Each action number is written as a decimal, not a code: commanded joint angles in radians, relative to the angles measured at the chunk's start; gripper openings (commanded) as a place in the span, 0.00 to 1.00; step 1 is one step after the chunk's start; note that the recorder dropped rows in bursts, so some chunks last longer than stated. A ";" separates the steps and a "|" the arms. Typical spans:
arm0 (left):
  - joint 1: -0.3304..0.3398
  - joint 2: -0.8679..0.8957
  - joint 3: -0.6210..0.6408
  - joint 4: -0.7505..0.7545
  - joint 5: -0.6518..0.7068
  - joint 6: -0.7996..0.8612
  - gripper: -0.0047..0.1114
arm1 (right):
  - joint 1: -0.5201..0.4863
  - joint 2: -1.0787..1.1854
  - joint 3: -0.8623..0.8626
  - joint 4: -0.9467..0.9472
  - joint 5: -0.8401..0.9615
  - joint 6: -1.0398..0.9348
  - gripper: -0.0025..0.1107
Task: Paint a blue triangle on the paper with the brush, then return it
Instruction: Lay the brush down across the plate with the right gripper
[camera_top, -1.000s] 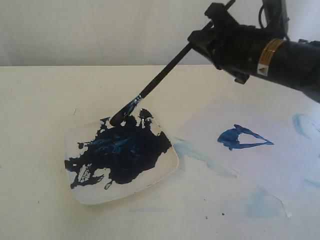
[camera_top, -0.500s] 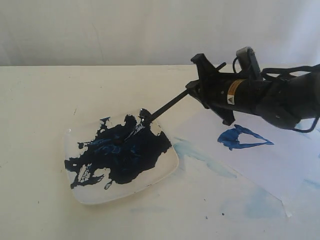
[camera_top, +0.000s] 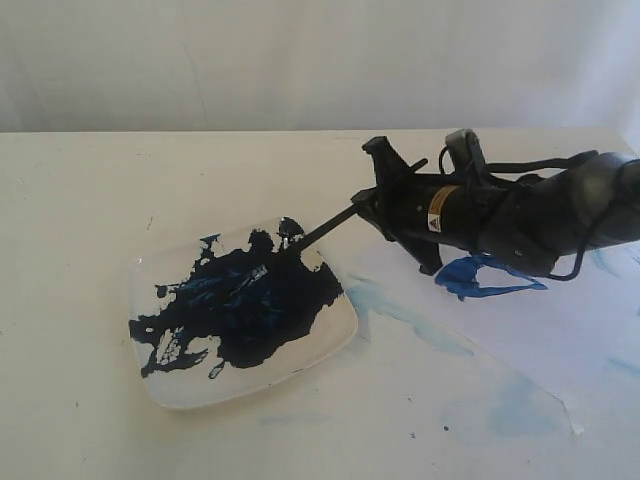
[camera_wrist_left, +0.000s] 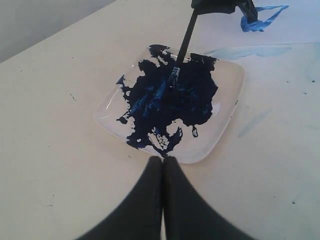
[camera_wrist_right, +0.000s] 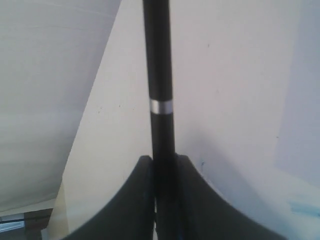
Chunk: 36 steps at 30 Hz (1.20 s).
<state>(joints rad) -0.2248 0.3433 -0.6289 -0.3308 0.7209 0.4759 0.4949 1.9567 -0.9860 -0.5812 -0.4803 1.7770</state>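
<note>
Off-white tabletop (camera_top: 80, 200) stretches beneath a plain pale wall (camera_top: 200, 60), and toward its left a square white plate (camera_top: 310, 355) lies flat, most of its face covered by a dark-blue paint puddle (camera_top: 250, 310). In the left wrist view the left gripper (camera_wrist_left: 162, 167) hangs just short of the plate's near edge, apart from it, with its two black fingers pressed together tip to tip and nothing between them. The brush (camera_top: 322, 227) slants down from the right at a shallow angle, its bristle tip lying in the upper part of the puddle and its black handle rising over the plate's far rim. The handle's upper end sits in the right gripper (camera_top: 368, 203), whose jaws are closed tight on it; the right wrist view shows a finger clamped on either side of the stick, with a narrow silver band (camera_wrist_right: 161, 106) a little farther along the handle. The right arm (camera_top: 520, 215) lies low and nearly level, reaching in from the right edge. Just below it the blue triangle (camera_top: 462, 280) sits on the paper (camera_top: 560, 335), a long flat outline with its left corner thickly filled and its upper side partly hidden by the arm. The paper lies flat on the right of the table, and pale-blue smears (camera_top: 400, 310) mark the surface between the plate and the triangle
</note>
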 joint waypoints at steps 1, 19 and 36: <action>0.002 -0.005 0.005 -0.020 0.005 -0.010 0.04 | 0.004 0.036 -0.008 0.003 -0.067 0.058 0.02; 0.002 -0.005 0.005 -0.025 0.005 -0.010 0.04 | 0.004 0.119 -0.008 -0.020 -0.089 0.069 0.02; 0.002 -0.005 0.005 -0.025 0.005 -0.010 0.04 | 0.004 0.129 -0.008 -0.020 -0.048 0.086 0.02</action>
<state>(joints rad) -0.2248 0.3433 -0.6289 -0.3384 0.7209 0.4736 0.4996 2.0853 -0.9899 -0.5901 -0.5343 1.8647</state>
